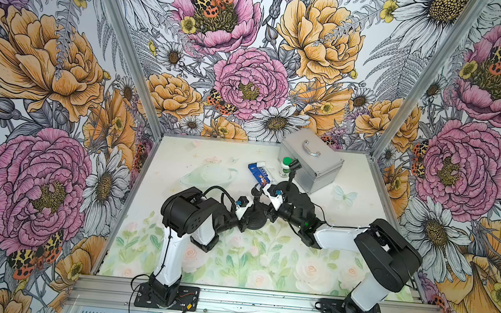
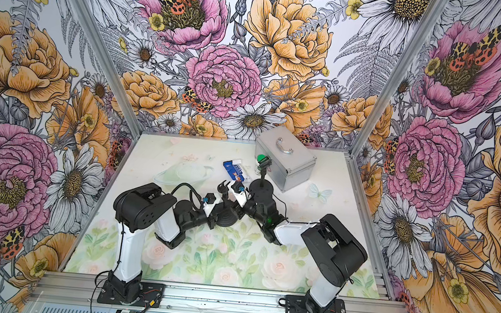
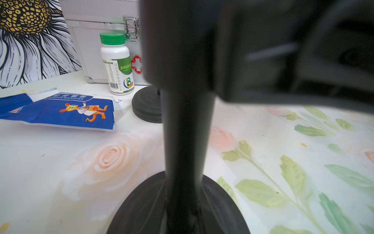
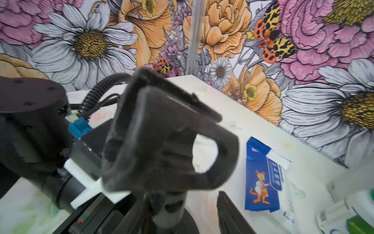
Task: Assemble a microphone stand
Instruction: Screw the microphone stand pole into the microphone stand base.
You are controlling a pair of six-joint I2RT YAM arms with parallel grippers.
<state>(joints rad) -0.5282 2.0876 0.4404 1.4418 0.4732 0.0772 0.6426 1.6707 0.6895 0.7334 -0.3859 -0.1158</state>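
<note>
Stand in hand: a round black weighted base (image 1: 257, 221) sits flat on the floral-print table (image 1: 346, 226), near the middle and between the two arms. A black upright pole (image 3: 187, 131) rises from its centre.
Clip: a black plastic U-shaped microphone clip (image 4: 162, 141) sits on top of the pole, tilted. It is blurred in the right wrist view, so I cannot tell whether it is fully seated.
Left gripper (image 1: 252, 210): closed on the pole above the base, holding it upright.
Right gripper (image 1: 261, 194): at the neck just under the clip, jaws apart. One finger (image 4: 228, 210) stands clear of the neck with table showing between, so it grips nothing.
Other stand: a second black microphone stand (image 1: 290, 190) stands farther back with its own pole and clip in place, just in front of a silver metal case (image 1: 311, 160).
Bystanders: a white pill bottle with a green cap (image 3: 117, 64) stands beside the case, and a blue gauze bandage packet (image 3: 66, 110) lies flat nearby. Neither looks like part of the job.
Done, as I judge it: base, pole and clip appear joined into one standing piece.
Left to do, as I judge it: confirm that the clip is tight, let go of the pole, and draw both arms away.
Risk: the stand is tall over a small base, so a brush from either arm could tip it.
</note>
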